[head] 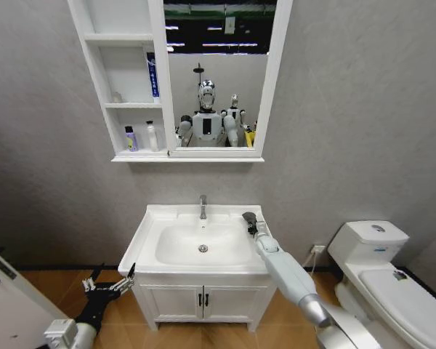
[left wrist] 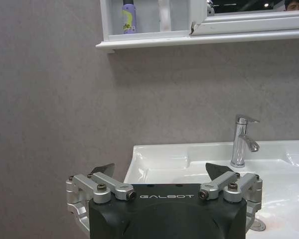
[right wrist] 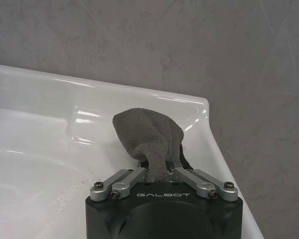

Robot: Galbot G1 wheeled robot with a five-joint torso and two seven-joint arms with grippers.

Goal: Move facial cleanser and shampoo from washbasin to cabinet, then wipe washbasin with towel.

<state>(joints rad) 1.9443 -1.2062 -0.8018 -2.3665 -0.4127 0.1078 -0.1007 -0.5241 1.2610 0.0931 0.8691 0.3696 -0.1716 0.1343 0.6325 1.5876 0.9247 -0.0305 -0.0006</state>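
The towel (right wrist: 150, 137), a dark grey cloth, sits pinched in my right gripper (right wrist: 159, 172) at the back right corner of the washbasin (head: 154, 222), on the flat white ledge beside the oval bowl and to the right of the chrome tap (head: 202, 206). From the right wrist view the cloth bunches up out of my fingers (right wrist: 120, 180), which are drawn in close on its lower fold — the free end drapes forward onto the ceramic near the rim. From the head view my right arm (head: 287, 275) reaches up from lower right, with the gripper (head: 250, 221) over that corner.

My left gripper (head: 110, 283) hangs low, off the front left corner of the washbasin beside the vanity (head: 203, 297) — its fingers (left wrist: 103, 169) spread wide, holding nothing, touching nothing. Its wrist view looks across the basin's left edge toward the tap (left wrist: 241, 142).

Above, on the grey wall, the cabinet (head: 123, 80) adjoins the mirror (head: 216, 73); a purple bottle (head: 131, 138) and a white bottle (head: 152, 136) stand side by side in its lowest compartment, and a blue item (head: 152, 75) stands in the middle one.
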